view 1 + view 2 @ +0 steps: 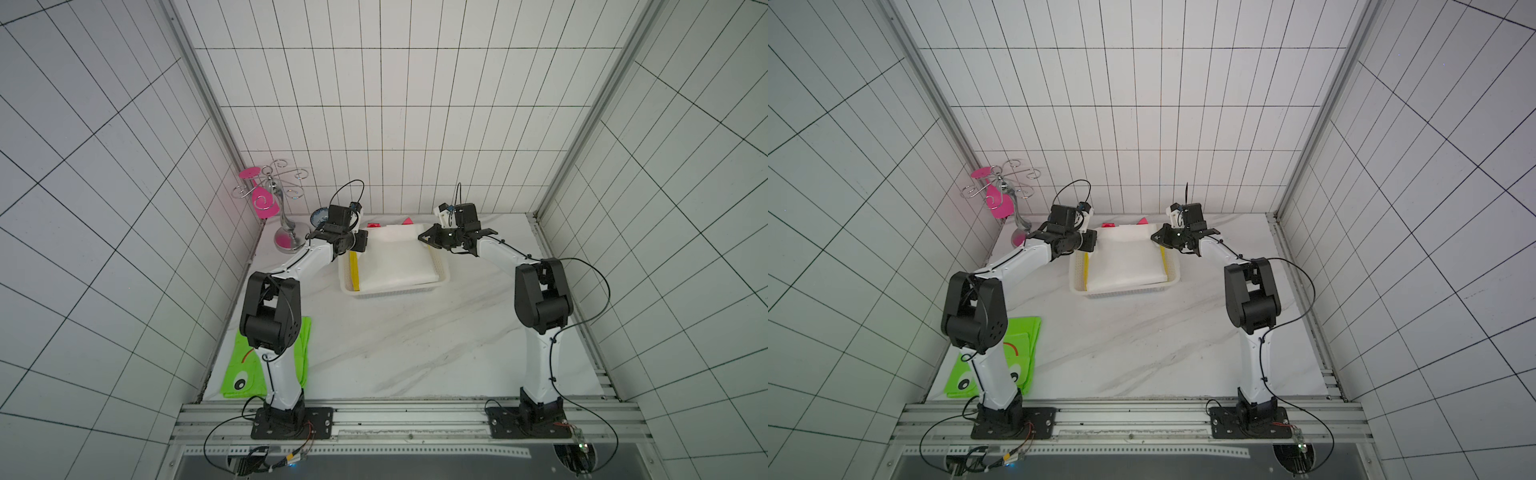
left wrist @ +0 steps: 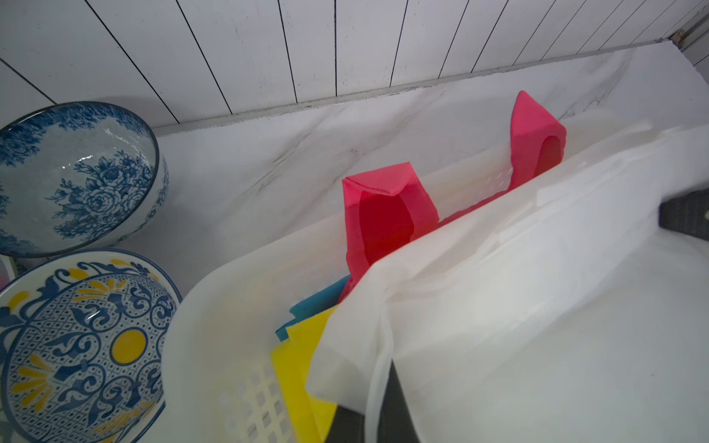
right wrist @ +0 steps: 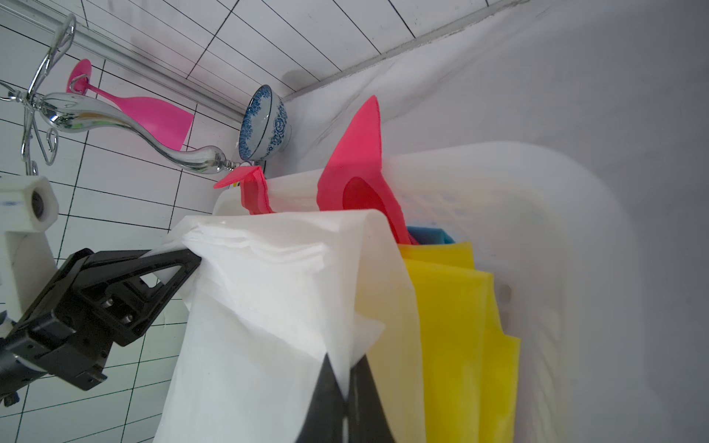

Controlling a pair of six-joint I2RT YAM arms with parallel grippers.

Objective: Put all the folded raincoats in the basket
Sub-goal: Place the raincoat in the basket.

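Observation:
The folded raincoat (image 1: 395, 257) (image 1: 1125, 262) is a white, translucent sheet draped over the white perforated basket (image 1: 395, 292) (image 1: 1125, 294) at the back of the table in both top views. My left gripper (image 1: 360, 245) (image 2: 374, 410) is shut on its far left corner. My right gripper (image 1: 422, 237) (image 3: 344, 379) is shut on its far right corner. In the right wrist view the raincoat (image 3: 268, 307) hangs between the right gripper and the left gripper (image 3: 192, 261). Yellow cloth (image 2: 295, 364) (image 3: 452, 326), red cloth (image 2: 383, 214) and blue cloth (image 2: 318, 303) lie in the basket (image 2: 215, 307) under the raincoat (image 2: 537, 307).
Two patterned bowls (image 2: 76, 176) (image 2: 84, 345) stand just left of the basket. A chrome glass rack (image 1: 286, 224) with a pink glass (image 1: 264, 203) is in the back left corner. A green frog cloth (image 1: 249, 374) lies at the front left under my left arm.

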